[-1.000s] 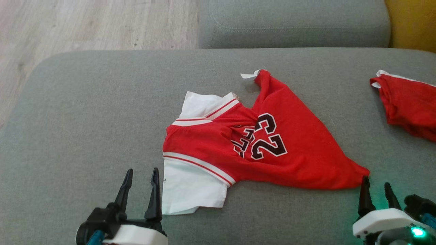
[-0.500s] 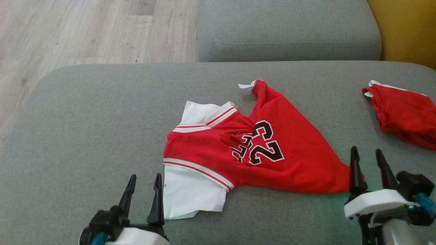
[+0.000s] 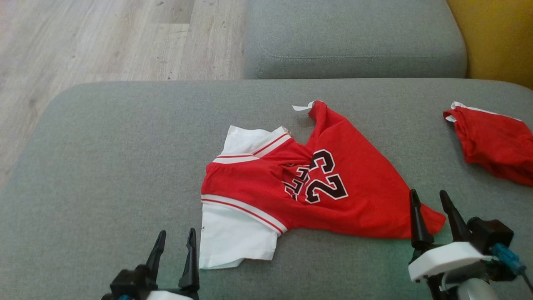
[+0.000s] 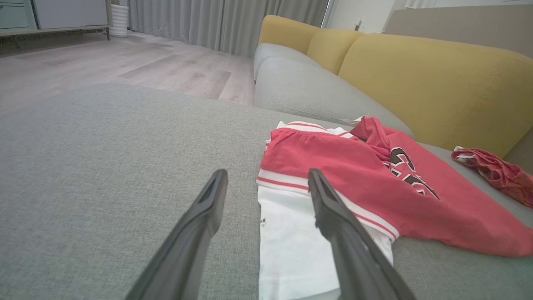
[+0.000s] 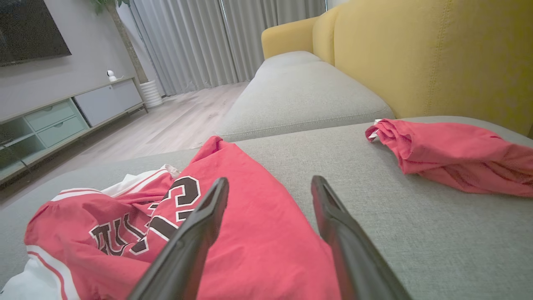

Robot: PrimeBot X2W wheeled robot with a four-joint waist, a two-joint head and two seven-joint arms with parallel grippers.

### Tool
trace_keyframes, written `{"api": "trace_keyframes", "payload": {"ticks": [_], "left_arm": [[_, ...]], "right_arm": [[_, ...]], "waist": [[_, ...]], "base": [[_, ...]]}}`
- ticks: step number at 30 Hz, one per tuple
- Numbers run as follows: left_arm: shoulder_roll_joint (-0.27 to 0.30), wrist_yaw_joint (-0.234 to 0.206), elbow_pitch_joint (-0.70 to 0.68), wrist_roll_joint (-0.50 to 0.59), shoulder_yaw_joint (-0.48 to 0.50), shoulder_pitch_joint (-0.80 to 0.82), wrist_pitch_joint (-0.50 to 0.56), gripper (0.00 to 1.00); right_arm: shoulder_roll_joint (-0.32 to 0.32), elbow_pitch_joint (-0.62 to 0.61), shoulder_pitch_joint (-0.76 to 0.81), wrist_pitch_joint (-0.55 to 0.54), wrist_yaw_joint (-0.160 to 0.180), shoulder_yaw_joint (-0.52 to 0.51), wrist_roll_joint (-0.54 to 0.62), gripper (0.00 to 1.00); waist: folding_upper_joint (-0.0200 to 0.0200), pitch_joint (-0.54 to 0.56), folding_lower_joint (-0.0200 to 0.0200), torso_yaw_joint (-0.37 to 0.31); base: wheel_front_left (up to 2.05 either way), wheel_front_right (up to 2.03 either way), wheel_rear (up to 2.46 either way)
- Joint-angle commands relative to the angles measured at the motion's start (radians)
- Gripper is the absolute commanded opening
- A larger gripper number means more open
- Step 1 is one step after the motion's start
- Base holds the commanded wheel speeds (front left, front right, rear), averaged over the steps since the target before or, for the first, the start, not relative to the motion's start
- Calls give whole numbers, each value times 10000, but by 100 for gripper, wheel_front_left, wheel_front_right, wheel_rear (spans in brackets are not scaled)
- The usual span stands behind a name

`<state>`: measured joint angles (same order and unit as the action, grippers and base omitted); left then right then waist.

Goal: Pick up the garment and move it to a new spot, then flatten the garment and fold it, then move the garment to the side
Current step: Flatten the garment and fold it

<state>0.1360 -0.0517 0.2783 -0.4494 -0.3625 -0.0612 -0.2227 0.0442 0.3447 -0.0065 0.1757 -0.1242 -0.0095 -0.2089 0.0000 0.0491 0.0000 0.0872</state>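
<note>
My right claw (image 3: 427, 192), spread wide, has advanced to straddle a corner of the garment (image 3: 358, 187). My left claw (image 3: 177, 231) stays spread beside its white part. Grasp likely next.

The garment (image 3: 333, 196), a red jersey with white sleeves, striped trim and a black 23, lies rumpled and twisted on the grey cushion (image 3: 104, 166). Its white sleeve lies just beside the left jaws; its red corner shows between the right jaws.
</note>
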Motion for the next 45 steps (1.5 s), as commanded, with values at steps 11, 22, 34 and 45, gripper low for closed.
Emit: {"api": "trace_keyframes", "payload": {"ticks": [11, 22, 34, 45], "left_arm": [[-23, -17, 76, 76, -74, 751, 277, 100], [-279, -197, 1827, -293, -164, 1211, 1152, 100], [-421, -13, 2519, -545, -523, 1431, 1937, 0], [-273, -183, 1510, -419, -576, 1386, 1602, 0]], "right_arm": [[60, -695, -241, -205, -65, 375, 349, 100], [60, -1013, -468, -481, -65, 13, 749, 100], [60, -841, -670, -1376, -65, -1133, 1814, 100], [60, 930, -1258, -2341, -65, -2066, 2714, 100]], "waist": [[0, -204, 0, -64], [0, -982, 0, -615], [0, -1362, 0, -697], [0, -1437, 0, -115]], "base": [[0, 0, 0], [0, 0, 0], [0, 0, 0], [0, 0, 0]]}}
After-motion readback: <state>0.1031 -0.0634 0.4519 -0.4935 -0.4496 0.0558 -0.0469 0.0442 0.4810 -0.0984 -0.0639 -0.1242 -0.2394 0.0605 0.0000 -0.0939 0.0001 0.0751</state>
